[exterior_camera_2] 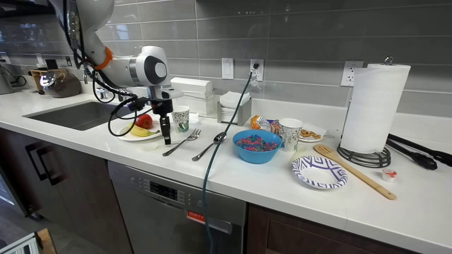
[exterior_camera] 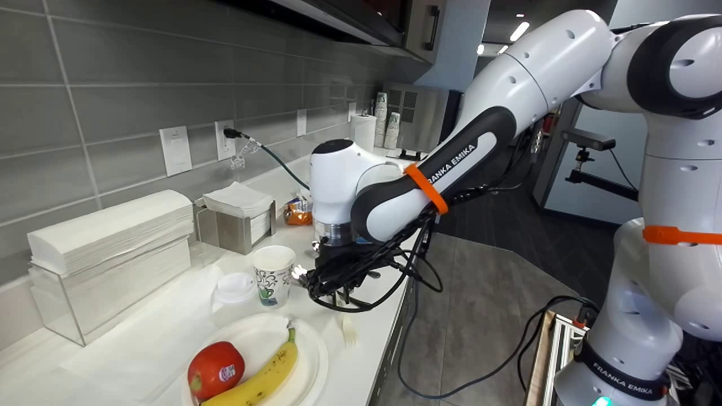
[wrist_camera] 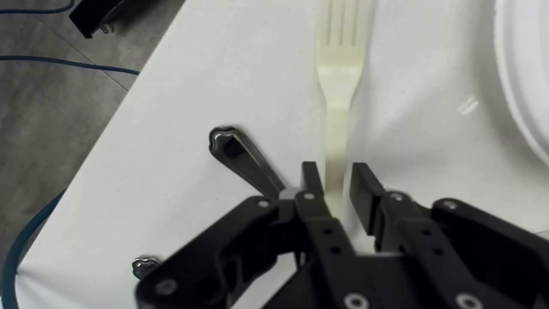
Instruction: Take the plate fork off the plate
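Note:
The plate fork appears as a small pale cream fork lying flat on the counter, beside the plate; it also shows in both exterior views. The round white plate holds a red fruit and a banana; its rim shows at the right of the wrist view. My gripper points down at the counter, fingers apart, with the pale fork's handle running between them. Small gaps show on both sides of the handle. The handle's far end is hidden by the gripper.
A longer metal fork and a metal spoon lie near the gripper; one dark handle is close to the left finger. A paper cup stands beside the plate. A blue bowl and hanging cable are farther along.

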